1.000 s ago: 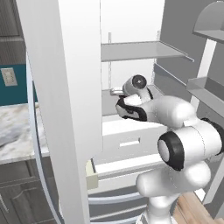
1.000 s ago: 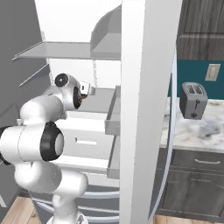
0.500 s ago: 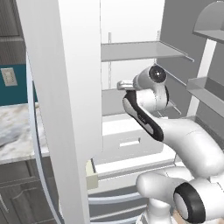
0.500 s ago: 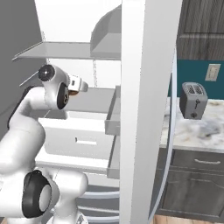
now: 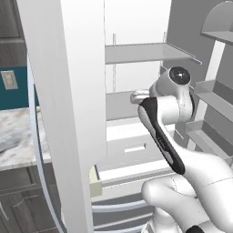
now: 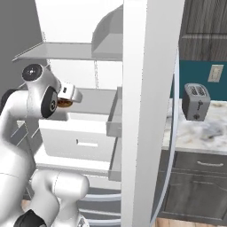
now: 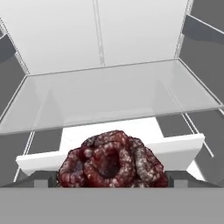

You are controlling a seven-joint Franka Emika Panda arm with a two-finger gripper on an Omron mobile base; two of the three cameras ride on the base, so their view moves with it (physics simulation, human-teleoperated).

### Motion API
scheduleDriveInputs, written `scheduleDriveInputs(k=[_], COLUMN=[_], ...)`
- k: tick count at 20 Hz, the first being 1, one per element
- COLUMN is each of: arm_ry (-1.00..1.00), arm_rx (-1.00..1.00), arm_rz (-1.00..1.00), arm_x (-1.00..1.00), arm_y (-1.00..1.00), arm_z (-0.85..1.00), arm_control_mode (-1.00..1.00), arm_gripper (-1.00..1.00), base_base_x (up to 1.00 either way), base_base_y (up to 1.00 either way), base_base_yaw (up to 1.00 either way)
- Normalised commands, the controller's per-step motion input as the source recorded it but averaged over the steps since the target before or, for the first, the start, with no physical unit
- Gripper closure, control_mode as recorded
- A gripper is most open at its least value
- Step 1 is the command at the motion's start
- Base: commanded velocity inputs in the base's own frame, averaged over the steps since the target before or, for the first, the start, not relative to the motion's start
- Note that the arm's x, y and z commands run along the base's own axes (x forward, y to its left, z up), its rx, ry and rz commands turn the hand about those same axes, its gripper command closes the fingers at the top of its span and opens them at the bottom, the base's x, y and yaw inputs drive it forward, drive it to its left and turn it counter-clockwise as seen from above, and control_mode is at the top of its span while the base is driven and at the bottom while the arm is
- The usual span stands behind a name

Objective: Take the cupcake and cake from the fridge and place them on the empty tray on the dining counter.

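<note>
The fridge (image 5: 68, 91) stands open, showing its white interior, and my arm reaches in at middle-shelf height. The cake (image 7: 111, 164), round, dark brown with reddish lumps, sits right in front of the hand, between the two fingertips (image 7: 43, 179). My gripper (image 7: 111, 180) is closed, with its jaws tight on either side of the cake. In the right base view the cake (image 6: 65, 103) peeks out beneath the hand (image 6: 71, 94). The left base view has the hand (image 5: 137, 96) pointing in over the shelf. The cupcake, the tray and the dining counter are out of view.
A glass shelf (image 7: 109, 96) lies just beyond the cake, with a white drawer (image 7: 186, 146) below it. Another shelf (image 5: 145, 52) hangs above the hand. Door bins (image 5: 211, 93) line the right door. A toaster (image 6: 196, 102) stands on the marble wall counter (image 6: 213, 133).
My elbow has swung down and the arm has stretched taller. The hand has drawn back from the shelf with the cake, and the jaws stand as wide as before.
</note>
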Motion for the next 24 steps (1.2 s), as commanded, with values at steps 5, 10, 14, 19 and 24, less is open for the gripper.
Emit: scheduleDriveInputs(k=[5, 10, 14, 19, 24], arm_ry=[0.12, 0.08, 0.0, 0.0, 0.0], arm_rx=[-0.09, -0.08, -0.01, 0.0, 0.0], arm_rz=[0.0, 0.0, 0.0, 0.0, 0.0], arm_x=[-0.25, 0.0, -0.03, 0.0, 0.0], arm_y=[0.0, 0.0, 0.0, 0.0, 0.0], arm_z=[0.0, -0.12, -0.02, 0.0, 0.0], arm_control_mode=[-1.0, -1.0, 1.0, 1.0, 1.0], arm_gripper=[1.0, 1.0, 1.0, 1.0, 1.0], base_base_x=[0.0, 0.0, -0.63, -1.0, -1.0], base_base_y=[0.0, 0.0, 0.0, -0.11, -0.09], base_base_yaw=[0.0, 0.0, 0.0, -0.01, -0.01])
